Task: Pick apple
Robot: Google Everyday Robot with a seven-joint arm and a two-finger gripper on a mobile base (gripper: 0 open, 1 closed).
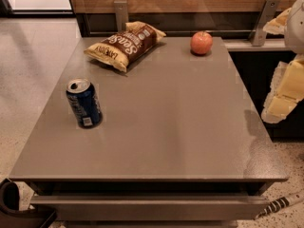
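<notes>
Apple (201,42) near the table's far edge, gripper (283,93) well apart from it.
On the grey table (180,127) the small red-orange apple sits at about 1 o'clock, alone near the back edge. A brown chip bag (124,44) lies at 11 o'clock, and a blue can (84,103) stands upright at 9 o'clock. The gripper hangs beyond the table's right side at 3 o'clock, away from everything on the top; it is spread wide open.

Apple (201,42) on table's (166,127) far side; pincer (281,101) apparently at right edge.
</notes>
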